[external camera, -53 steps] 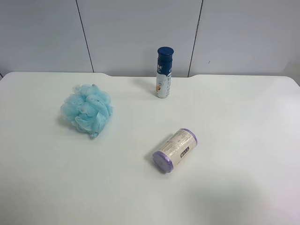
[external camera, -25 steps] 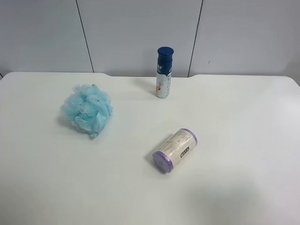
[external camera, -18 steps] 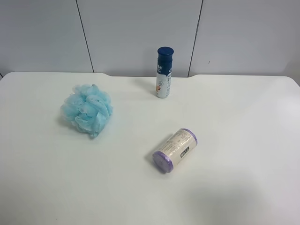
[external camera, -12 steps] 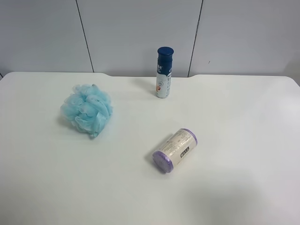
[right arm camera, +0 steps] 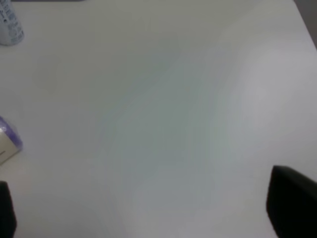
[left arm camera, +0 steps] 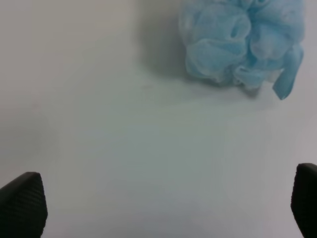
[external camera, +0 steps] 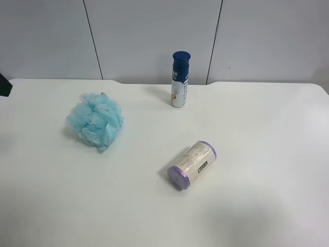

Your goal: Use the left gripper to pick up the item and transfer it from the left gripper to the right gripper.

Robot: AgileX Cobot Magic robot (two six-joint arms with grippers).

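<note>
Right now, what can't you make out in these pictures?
Exterior high: a dark sliver at the left edge is cut off, unidentifiable; the purple-capped bottle's print is too small to read.
Left wrist: blurred; the top edge cuts the pouf; only the left gripper's tips show.
Right wrist: blurred; edges cut the blue-capped bottle and the purple-capped one; only the right gripper's tips show.
</note>
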